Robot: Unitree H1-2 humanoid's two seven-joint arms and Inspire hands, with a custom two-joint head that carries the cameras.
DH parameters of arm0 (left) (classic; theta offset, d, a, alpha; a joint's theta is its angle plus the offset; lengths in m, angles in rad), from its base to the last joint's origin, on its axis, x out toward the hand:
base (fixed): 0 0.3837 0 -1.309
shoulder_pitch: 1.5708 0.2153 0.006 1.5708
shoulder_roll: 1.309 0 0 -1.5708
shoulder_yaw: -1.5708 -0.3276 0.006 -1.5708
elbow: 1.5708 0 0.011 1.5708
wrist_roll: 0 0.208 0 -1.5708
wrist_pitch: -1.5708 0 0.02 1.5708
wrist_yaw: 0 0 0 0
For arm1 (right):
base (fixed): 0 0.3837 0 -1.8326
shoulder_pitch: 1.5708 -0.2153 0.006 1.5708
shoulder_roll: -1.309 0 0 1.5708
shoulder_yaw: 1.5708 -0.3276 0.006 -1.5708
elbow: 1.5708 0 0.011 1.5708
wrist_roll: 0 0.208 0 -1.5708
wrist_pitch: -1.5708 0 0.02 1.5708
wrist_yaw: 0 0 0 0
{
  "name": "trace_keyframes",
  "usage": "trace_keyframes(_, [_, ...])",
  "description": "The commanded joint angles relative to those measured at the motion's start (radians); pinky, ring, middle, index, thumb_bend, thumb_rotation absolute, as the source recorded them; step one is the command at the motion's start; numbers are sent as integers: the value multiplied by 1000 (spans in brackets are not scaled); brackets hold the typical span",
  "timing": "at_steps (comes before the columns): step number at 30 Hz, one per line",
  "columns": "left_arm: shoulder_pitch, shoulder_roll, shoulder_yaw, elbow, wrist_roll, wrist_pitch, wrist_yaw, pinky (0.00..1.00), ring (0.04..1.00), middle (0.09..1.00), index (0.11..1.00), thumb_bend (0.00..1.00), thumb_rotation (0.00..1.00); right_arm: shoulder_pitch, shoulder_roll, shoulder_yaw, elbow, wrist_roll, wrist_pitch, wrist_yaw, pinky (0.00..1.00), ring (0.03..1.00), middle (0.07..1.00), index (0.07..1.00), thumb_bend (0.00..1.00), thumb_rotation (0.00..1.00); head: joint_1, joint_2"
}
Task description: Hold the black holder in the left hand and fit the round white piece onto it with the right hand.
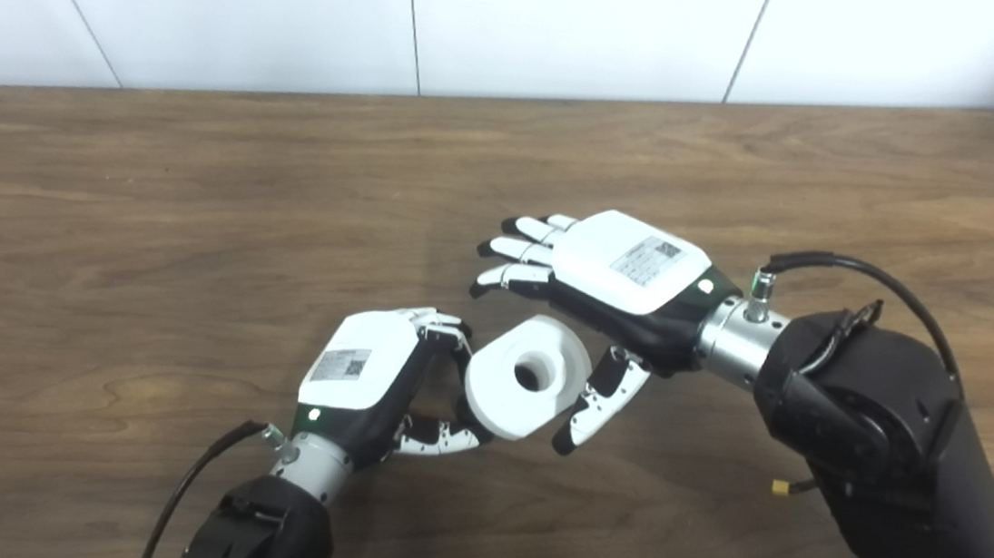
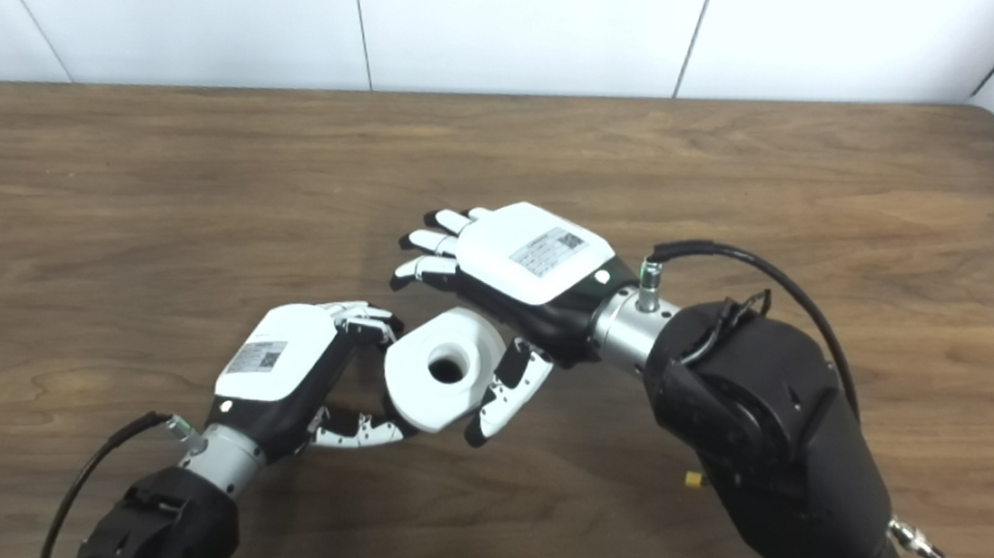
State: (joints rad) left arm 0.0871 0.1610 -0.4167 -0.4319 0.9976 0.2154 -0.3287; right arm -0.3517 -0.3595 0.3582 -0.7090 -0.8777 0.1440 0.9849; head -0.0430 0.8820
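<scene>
The round white piece (image 1: 524, 377), a thick disc with a centre hole, is held tilted above the table, its hole facing me. My left hand (image 1: 365, 371) is shut behind its left side, fingers above and thumb below. Only a dark sliver of the black holder (image 1: 461, 389) shows there; the rest is hidden behind the white piece. My right hand (image 1: 617, 268) is open just above and to the right of the piece, fingers stretched out leftward. Its thumb (image 1: 599, 398) hangs down beside the piece's right edge, very close to it; I cannot tell whether it touches.
The brown wooden table (image 1: 195, 195) spreads all around both hands, with a white panelled wall (image 1: 576, 22) behind its far edge. The bulky black right forearm (image 1: 882, 444) fills the lower right. The table's rounded corner lies at the far right.
</scene>
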Motion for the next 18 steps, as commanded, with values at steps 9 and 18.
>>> trace_keyframes(9, [27,12,-4,21,-9,28,-68,833,847,782,487,520,46,-34,3,-28,-39,1,-6,-4,973,999,965,898,1000,389,-4,1])
trace_keyframes(18, [25,13,-5,25,-8,23,-68,823,839,777,487,520,46,-23,11,-42,-28,3,-8,-29,982,1000,964,915,1000,376,-4,1])
